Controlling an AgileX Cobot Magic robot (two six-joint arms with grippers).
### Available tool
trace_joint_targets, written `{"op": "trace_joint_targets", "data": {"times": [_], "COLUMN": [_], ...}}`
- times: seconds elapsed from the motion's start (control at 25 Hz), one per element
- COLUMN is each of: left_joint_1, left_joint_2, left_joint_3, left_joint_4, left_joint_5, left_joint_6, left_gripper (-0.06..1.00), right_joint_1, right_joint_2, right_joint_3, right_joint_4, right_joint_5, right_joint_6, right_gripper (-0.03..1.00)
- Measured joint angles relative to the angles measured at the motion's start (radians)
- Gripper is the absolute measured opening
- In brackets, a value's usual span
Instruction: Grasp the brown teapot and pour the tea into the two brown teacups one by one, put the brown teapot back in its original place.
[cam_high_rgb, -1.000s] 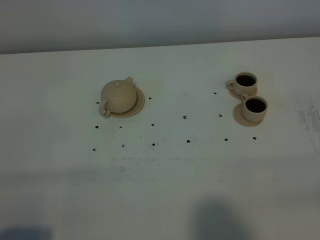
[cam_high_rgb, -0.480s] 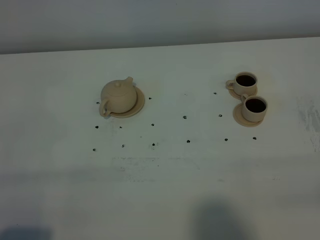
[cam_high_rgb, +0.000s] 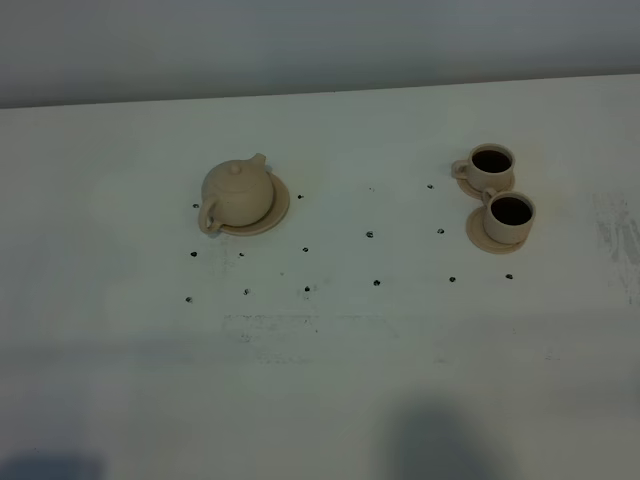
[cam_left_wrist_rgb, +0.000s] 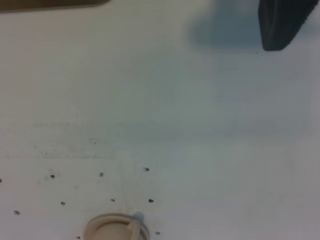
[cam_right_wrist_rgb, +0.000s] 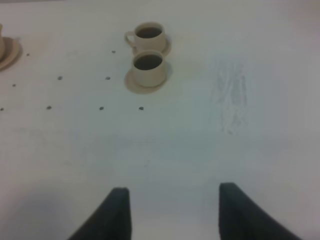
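Observation:
The brown teapot sits on its wide tan saucer at the left of the white table, with the handle toward the front left and the spout toward the back right. The two brown teacups stand on small saucers at the right, the far one and the near one. Both hold dark liquid. Neither gripper shows in the high view. In the right wrist view my right gripper is open and empty, well short of the cups. In the left wrist view only one dark finger shows, far from the teapot.
Small black dots mark the table between the teapot and the cups. A scuffed grey patch lies at the right edge. The table's back edge meets a grey wall.

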Motion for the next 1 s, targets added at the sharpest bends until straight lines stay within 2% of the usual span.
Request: {"op": "trace_joint_targets", "data": {"times": [0.32,1.0], "left_joint_1": [0.0,0.0], "left_joint_2": [0.0,0.0], "left_joint_3": [0.0,0.0], "left_joint_4": [0.0,0.0], "left_joint_5": [0.0,0.0], "left_joint_6": [-0.001,0.0], "left_gripper": [0.4,0.4], "right_joint_1": [0.0,0.0], "right_joint_2": [0.0,0.0], "right_joint_3": [0.0,0.0], "right_joint_4": [-0.041,-0.043], "right_joint_5": [0.0,0.0], "right_joint_6": [-0.03,-0.039], "right_gripper": [0.4,0.4]}}
